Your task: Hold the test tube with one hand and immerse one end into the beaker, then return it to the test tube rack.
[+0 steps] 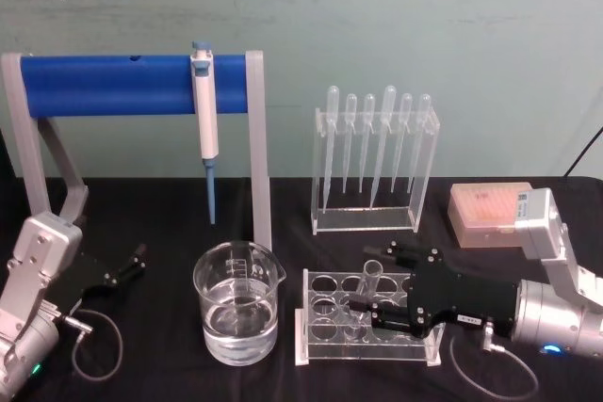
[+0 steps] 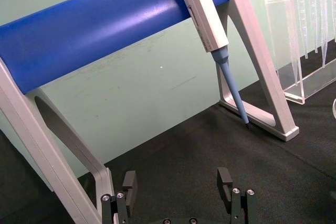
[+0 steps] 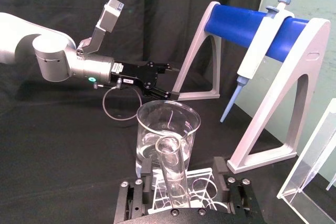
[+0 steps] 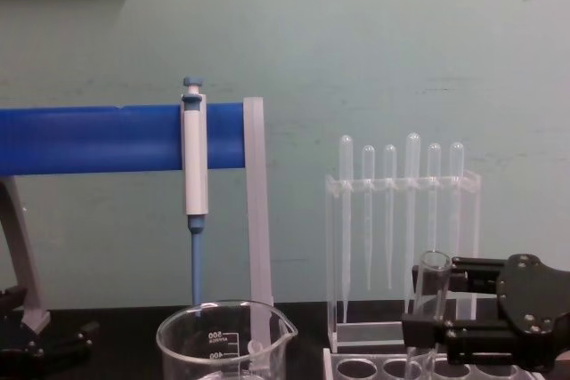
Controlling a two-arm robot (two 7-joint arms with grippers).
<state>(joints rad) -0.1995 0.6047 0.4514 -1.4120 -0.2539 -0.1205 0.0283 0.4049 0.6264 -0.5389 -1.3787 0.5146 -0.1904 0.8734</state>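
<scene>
Straddling the test tube [image 1: 370, 275] with my right pincer [image 3: 182, 170] spread apart; it stands in the rack [image 1: 320, 341], beaker [image 1: 209, 298] at its nine o'clock. Lift, dip and return all ahead, I reckon. Left pincer [image 1: 130, 265] parked, apart, at eight o'clock.

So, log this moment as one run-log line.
right pincer: open around test tube, standing in rack; left pincer: open, parked; beaker: beside rack

Test tube in its rack, beaker alongside

The clear test tube [image 1: 369, 291] stands nearly upright in the transparent rack [image 1: 318, 331], open rim up, between the spread fingers of the right hand [image 1: 377, 280]. The wide glass beaker [image 1: 237, 306], part-filled with clear liquid, stands on the counter [image 1: 151, 233] just left of the rack.
</scene>
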